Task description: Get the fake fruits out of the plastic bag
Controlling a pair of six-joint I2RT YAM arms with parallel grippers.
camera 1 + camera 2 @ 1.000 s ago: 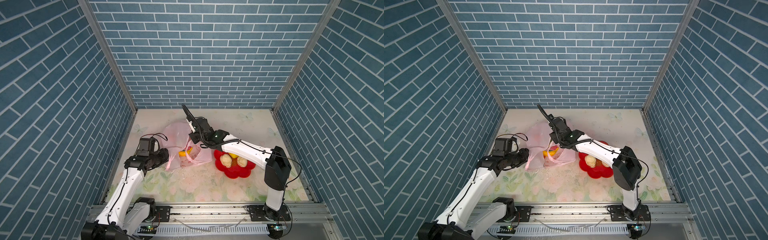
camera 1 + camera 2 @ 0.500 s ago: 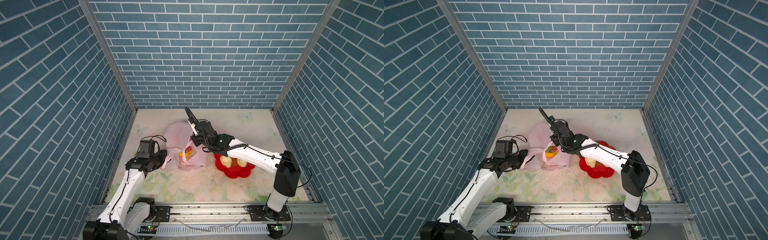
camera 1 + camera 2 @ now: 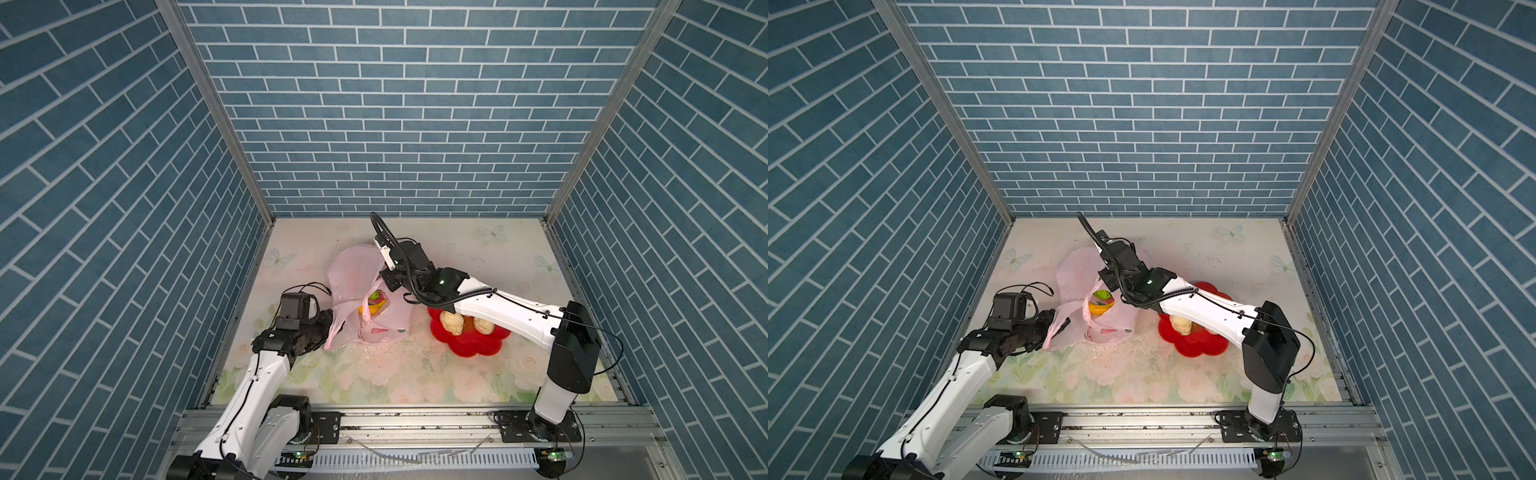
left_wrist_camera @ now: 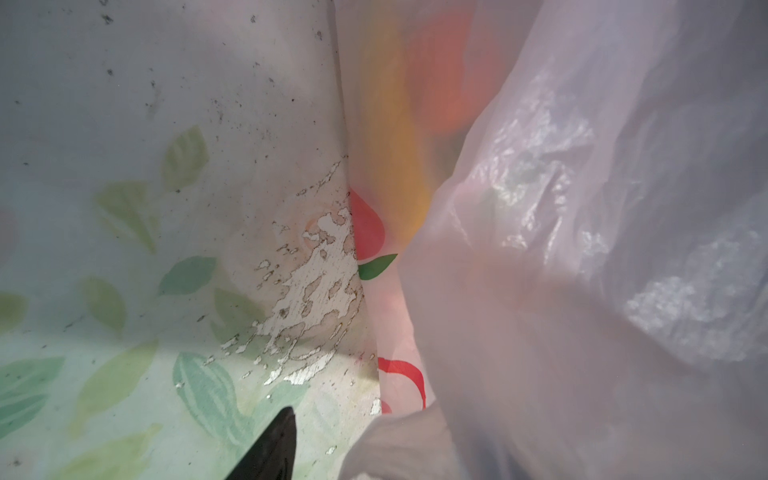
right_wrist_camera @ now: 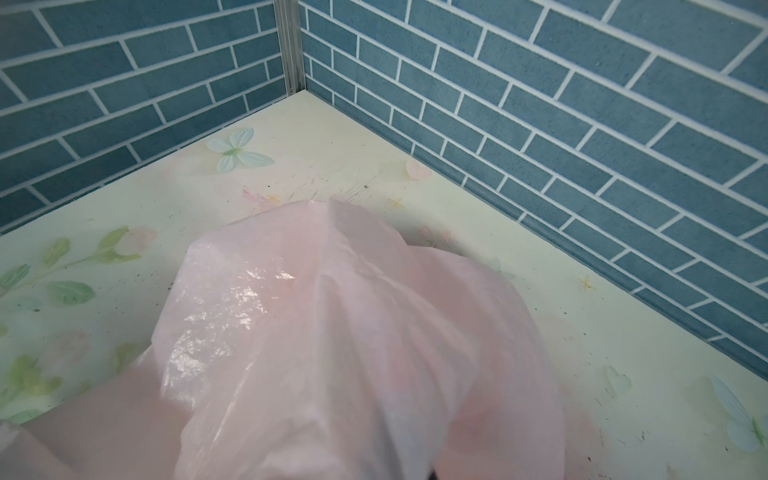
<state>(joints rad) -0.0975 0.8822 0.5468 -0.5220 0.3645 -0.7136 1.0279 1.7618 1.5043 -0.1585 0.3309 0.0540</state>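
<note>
Nearest, a smooth flower-printed surface (image 3: 374,374), coating scuffed and flaked white in patches. At the near left, left fingers (image 3: 322,324) partly open against the crinkled edge of the bag (image 3: 351,274); from the wrist only one black tapered fingertip (image 4: 276,444) visible, the other hidden behind film, so impossible to tell whether gripping. Thin, glossy, translucent pale-pink plastic with red printed marks, slumped on the surface left of centre, mouth gaping upward. Inside, a green bumpy ball (image 3: 376,296) on a curved yellow piece (image 3: 373,308). Near on the right, not touching, a red flower-shaped dish (image 3: 469,347) with two cream lumpy fruits (image 3: 452,323). Farther back, right fingers (image 3: 388,279) pinched closed on the bag's raised rim. Behind, a blue brick-patterned wall (image 3: 395,124).
</note>
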